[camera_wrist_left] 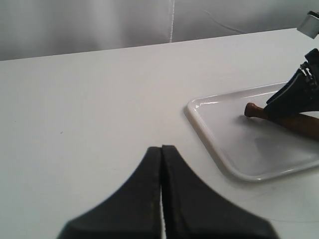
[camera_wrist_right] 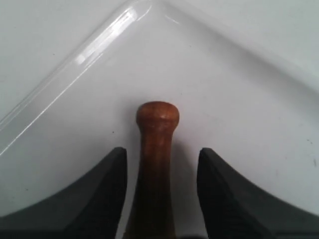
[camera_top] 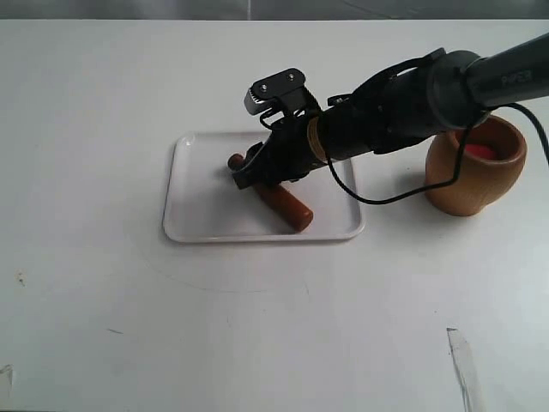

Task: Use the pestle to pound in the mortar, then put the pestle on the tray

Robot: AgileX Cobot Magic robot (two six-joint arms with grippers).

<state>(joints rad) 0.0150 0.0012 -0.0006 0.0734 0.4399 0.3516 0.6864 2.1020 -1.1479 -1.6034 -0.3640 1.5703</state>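
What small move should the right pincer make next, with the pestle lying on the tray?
Probably lift the right pincer straight up and clear. The pestle lies on the tray, and the right wrist view shows a gap between each of the fingers and its neck, so it looks released. A straight rise should avoid nudging it.
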